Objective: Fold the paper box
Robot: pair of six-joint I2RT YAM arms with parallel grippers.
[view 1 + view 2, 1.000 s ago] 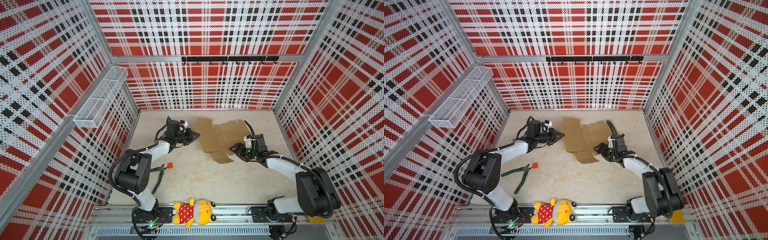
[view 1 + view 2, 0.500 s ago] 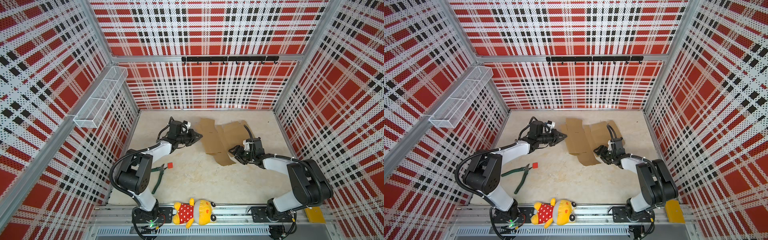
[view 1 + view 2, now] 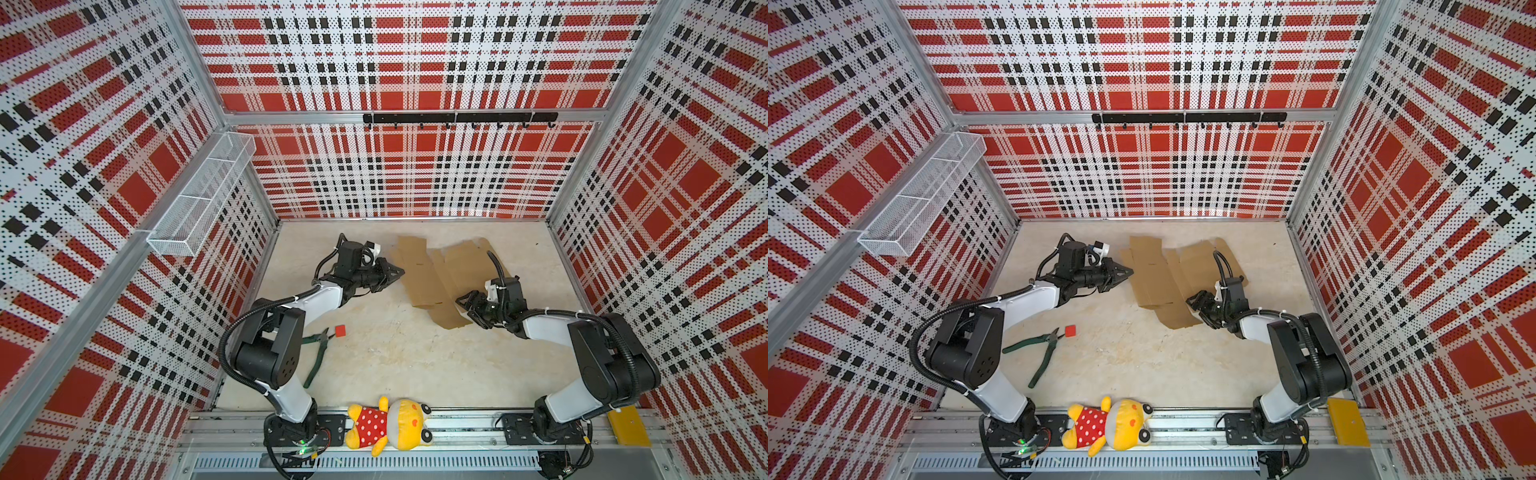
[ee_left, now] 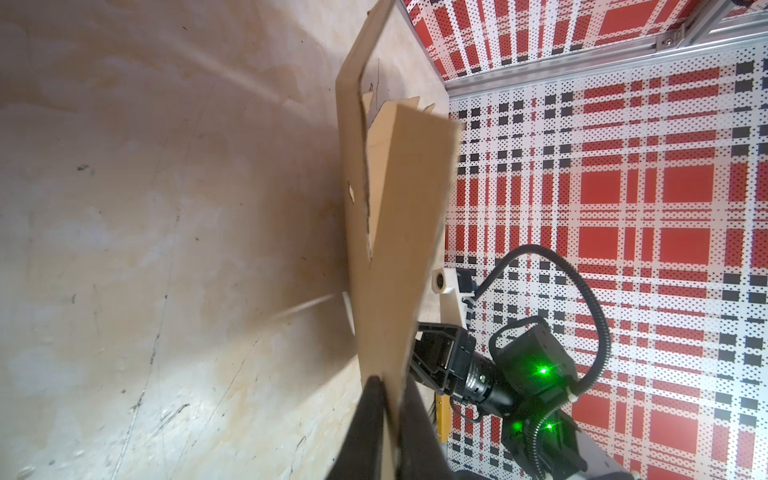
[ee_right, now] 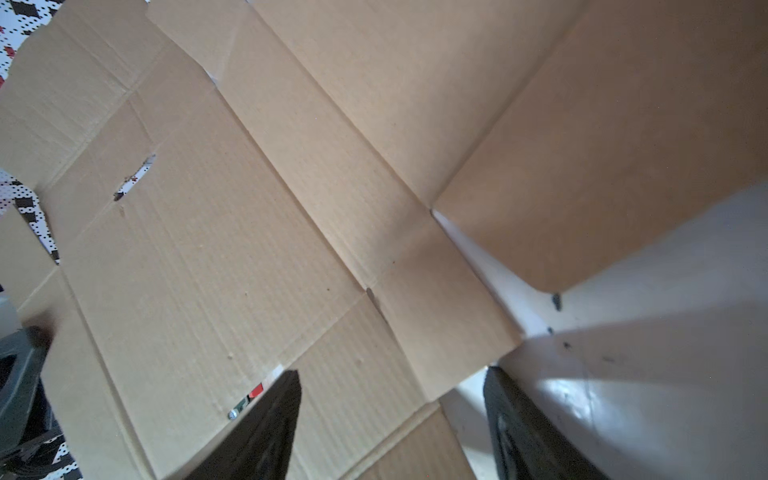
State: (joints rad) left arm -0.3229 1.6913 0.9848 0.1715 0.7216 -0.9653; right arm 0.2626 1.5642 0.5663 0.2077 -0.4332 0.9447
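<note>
In both top views the paper box [image 3: 419, 274] [image 3: 1152, 274] lies opened out on the desk [image 3: 395, 353], between the two grippers. The left gripper [image 3: 398, 272] [image 3: 1128, 272] meets the box's left edge. The right gripper [image 3: 464, 306] [image 3: 1196, 305] sits at the box's near corner, jaws spread wide. Green pliers [image 3: 1054, 337] lie well apart from the box, to its near left.

In the left wrist view, the left gripper [image 4: 388, 386] is pinched narrow on a raised flap of the box [image 4: 399, 249].

In the right wrist view, the right gripper [image 5: 392, 372] stands wide, its fingers on either side of a corner flap of the box [image 5: 291, 208].
</note>
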